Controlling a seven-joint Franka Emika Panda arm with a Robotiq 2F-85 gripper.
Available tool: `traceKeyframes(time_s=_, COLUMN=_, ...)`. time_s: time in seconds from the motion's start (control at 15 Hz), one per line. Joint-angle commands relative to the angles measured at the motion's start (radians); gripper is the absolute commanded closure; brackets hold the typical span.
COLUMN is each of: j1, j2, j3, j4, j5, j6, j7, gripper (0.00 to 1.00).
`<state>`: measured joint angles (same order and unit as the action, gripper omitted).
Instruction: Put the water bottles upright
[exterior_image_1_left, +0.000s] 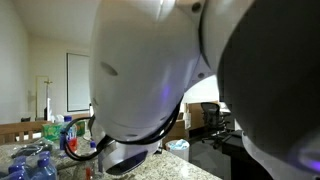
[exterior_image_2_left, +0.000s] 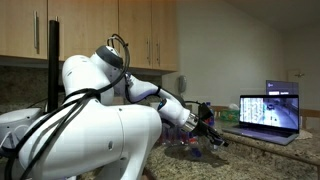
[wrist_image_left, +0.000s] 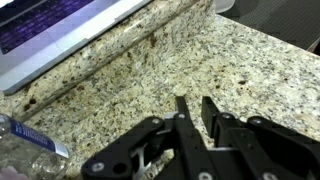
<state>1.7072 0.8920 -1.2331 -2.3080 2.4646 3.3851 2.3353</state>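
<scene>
In the wrist view a clear water bottle (wrist_image_left: 28, 140) with a blue label band lies on its side on the speckled granite counter (wrist_image_left: 240, 70), at the lower left. My gripper (wrist_image_left: 194, 98) hovers over bare counter to the right of that bottle. Its black fingers (wrist_image_left: 180, 108) stand a narrow gap apart with nothing between them. In an exterior view several clear bottles (exterior_image_1_left: 35, 165) with blue parts lie at the lower left. In an exterior view the gripper (exterior_image_2_left: 212, 136) reaches out low over the counter toward the laptop, with clear bottles (exterior_image_2_left: 185, 150) beneath the arm.
An open laptop (exterior_image_2_left: 270, 110) stands on the counter just beyond the gripper; its base (wrist_image_left: 60, 35) fills the wrist view's upper left. The white arm (exterior_image_1_left: 170, 70) blocks most of one exterior view. Wooden cabinets (exterior_image_2_left: 140, 30) hang above.
</scene>
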Motion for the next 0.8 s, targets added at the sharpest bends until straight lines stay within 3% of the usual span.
traceKeyframes(time_s=0.0, j1=-0.001, j2=-0.002, j3=0.001, j4=0.002, j5=-0.001, j6=0.003, j7=0.000, gripper=0.77)
traceKeyframes(time_s=0.07, j1=0.000, j2=-0.002, j3=0.000, j4=0.002, j5=-0.001, j6=0.003, j7=0.000, gripper=0.52)
traceKeyframes(time_s=0.13, j1=-0.037, j2=-0.014, j3=0.029, j4=0.033, j5=-0.010, j6=0.027, j7=-0.009, gripper=0.51)
traceKeyframes(time_s=0.27, j1=-0.087, j2=-0.053, j3=0.010, j4=0.068, j5=-0.018, j6=0.068, j7=-0.004, gripper=0.39)
traceKeyframes(time_s=0.4, j1=-0.133, j2=-0.127, j3=-0.043, j4=0.068, j5=-0.029, j6=0.109, j7=-0.006, gripper=0.27)
traceKeyframes(time_s=0.6, j1=-0.164, j2=-0.154, j3=-0.161, j4=0.016, j5=-0.026, j6=0.071, j7=-0.002, gripper=0.06)
traceKeyframes(time_s=0.73, j1=-0.183, j2=-0.163, j3=-0.230, j4=-0.016, j5=-0.006, j6=0.070, j7=0.012, gripper=0.01)
